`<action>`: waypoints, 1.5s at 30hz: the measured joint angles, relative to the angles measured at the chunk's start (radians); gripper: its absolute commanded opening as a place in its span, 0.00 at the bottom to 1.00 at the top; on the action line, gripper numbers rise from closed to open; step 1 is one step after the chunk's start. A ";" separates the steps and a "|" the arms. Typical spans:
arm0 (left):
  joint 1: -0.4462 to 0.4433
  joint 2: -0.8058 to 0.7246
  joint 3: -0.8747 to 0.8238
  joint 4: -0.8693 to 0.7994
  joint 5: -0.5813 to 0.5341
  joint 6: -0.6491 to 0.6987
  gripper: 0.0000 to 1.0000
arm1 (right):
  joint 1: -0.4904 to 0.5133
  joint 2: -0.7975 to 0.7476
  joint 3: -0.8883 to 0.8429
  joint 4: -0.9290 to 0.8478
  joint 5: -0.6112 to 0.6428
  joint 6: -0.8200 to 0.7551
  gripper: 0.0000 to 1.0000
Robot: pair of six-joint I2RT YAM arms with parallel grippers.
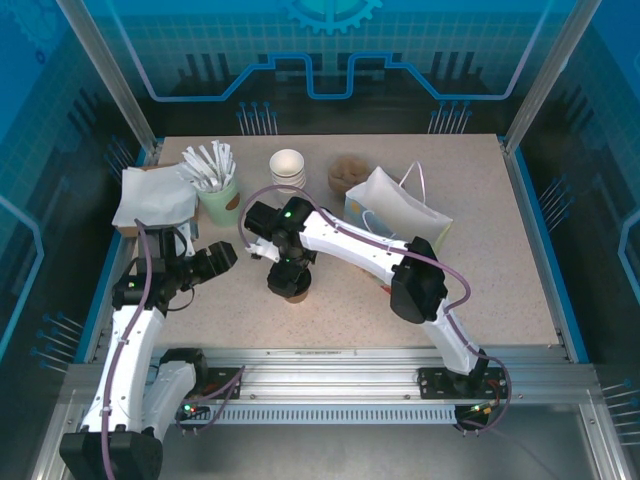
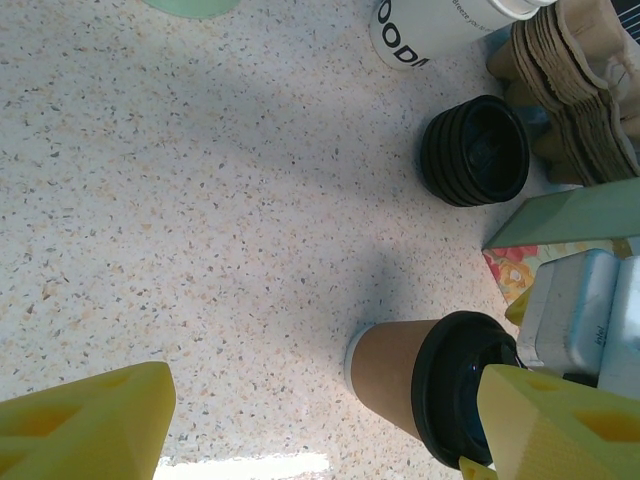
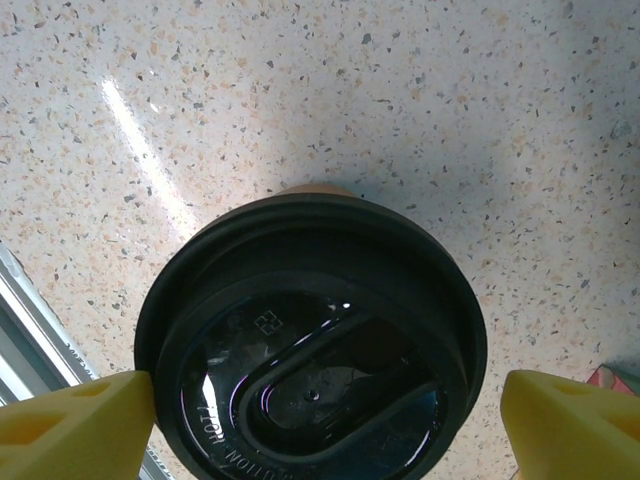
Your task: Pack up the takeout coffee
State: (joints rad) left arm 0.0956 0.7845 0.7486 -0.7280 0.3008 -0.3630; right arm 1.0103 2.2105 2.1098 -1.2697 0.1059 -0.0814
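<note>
We judge the step in hand to be the pick. The right end effector (image 3: 325,395) hangs over the takeout coffee (image 3: 310,350), and the cup is not yet lifted. It stands upright on the table (image 1: 480,290), left of centre in the top view. The paper bag (image 1: 400,212) is well apart from it, with the cup at about 8 o'clock from the bag.

From the right wrist, the black lid sits squarely between the two yellow fingers (image 3: 70,430), which stand at about 8 and 4 o'clock of it. The jaws are spread wider than the lid. The finger at 8 o'clock is right at the rim, and we cannot tell whether it touches. The one at 4 o'clock shows a clear gap. This end effector has hold of nothing.

The left end effector (image 2: 325,400) is spread wide and empty too. In the top view the coffee lies near it, at about 4 o'clock. Its own wrist camera shows the brown body and the lid at the lower right, with the right arm's housing just beside the lid.

As we read it, the next move calls for bringing the right fingers in evenly on the cup. The squeeze should be gentle, since a paper wall can buckle and a pressed lid can pop off. After that comes a straight lift and a carry toward 2 o'clock, to the bag. We cannot tell from these views how wide the bag's mouth stands.
</note>
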 measured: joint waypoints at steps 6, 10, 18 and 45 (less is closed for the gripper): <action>0.000 0.000 0.000 0.000 0.011 0.003 0.81 | 0.000 0.002 0.000 -0.004 0.000 0.000 0.84; 0.000 0.000 0.000 0.000 0.011 0.003 0.81 | 0.000 0.003 0.003 -0.006 0.000 0.000 0.83; 0.000 0.000 0.000 0.001 0.013 0.003 0.81 | 0.003 0.009 0.007 -0.006 0.000 0.000 0.82; 0.000 -0.005 -0.015 0.014 0.031 0.003 0.81 | 0.005 0.002 0.008 -0.015 0.000 0.003 0.52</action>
State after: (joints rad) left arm 0.0956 0.7795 0.7338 -0.7139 0.3313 -0.3603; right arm 1.0149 2.2120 2.1174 -1.2846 0.1055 -0.0780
